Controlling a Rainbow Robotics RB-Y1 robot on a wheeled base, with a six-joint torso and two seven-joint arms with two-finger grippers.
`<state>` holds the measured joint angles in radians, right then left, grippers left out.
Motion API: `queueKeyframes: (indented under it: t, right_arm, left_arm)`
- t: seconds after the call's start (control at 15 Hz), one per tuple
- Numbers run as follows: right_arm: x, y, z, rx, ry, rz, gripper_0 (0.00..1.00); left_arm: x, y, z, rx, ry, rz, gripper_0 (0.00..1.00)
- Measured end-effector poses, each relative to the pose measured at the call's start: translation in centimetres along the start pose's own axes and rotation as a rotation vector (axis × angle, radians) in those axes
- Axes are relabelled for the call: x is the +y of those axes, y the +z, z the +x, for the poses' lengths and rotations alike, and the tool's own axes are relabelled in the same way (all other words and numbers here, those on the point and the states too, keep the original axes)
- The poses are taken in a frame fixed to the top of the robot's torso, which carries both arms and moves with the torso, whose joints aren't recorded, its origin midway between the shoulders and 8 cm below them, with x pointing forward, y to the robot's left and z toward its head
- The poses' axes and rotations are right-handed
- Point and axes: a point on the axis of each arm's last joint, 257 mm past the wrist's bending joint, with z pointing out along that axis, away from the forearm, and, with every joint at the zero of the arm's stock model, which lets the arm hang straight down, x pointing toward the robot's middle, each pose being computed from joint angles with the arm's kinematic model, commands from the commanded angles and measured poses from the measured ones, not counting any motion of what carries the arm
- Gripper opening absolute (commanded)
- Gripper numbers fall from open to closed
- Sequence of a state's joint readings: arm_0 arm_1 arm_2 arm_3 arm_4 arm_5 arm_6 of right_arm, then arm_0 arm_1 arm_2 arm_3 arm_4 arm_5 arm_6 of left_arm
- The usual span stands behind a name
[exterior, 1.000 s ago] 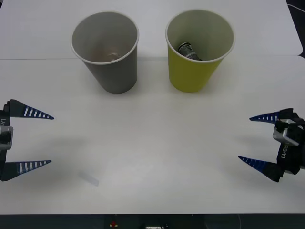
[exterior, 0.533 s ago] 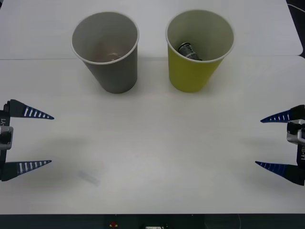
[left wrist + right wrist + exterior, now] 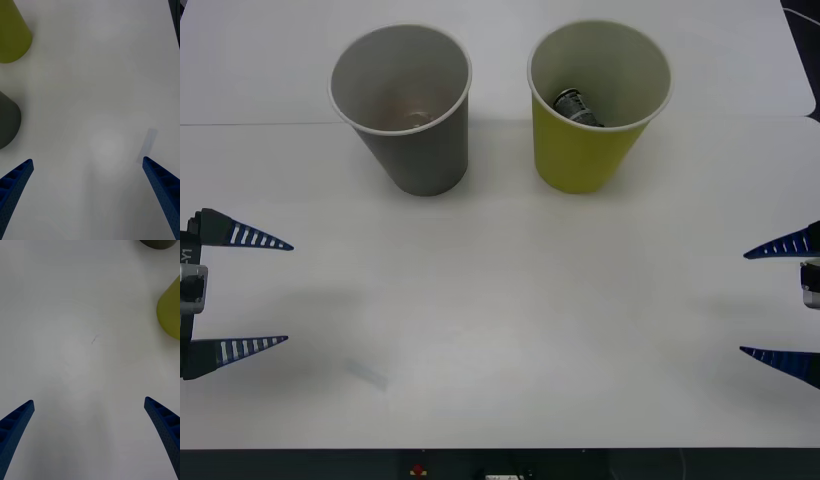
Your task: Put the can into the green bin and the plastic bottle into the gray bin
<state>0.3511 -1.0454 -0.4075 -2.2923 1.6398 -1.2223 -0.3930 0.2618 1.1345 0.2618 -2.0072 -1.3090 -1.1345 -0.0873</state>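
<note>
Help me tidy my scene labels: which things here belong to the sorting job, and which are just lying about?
Job: the can, lying inside the green bin; the gray bin; left gripper and right gripper, both open, high over the table.
Lying about: a small clear strip near the table's front edge.

Matt paper green bin (image 3: 590, 150) and gray bin (image 3: 420, 150); shiny metal can (image 3: 575, 106); smooth matt white table (image 3: 510, 300).

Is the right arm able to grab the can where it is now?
Probably not easily. The can lies deep inside the green bin, so the bin's tall wall stands around it. The open right gripper sits far off at the table's edge; it would have to reach in from straight above.
</note>
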Motion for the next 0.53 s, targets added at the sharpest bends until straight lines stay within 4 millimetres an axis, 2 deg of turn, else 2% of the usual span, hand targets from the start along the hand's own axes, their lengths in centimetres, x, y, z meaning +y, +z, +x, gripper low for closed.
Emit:
queueKeyframes:
  t: [0.53]
  right_arm:
    - [0.59,-0.94,-0.17,0.027,-0.022,-0.021,1.0]
  left_arm:
    - [0.0,0.0,0.0,0.0,0.0,0.0,1.0]
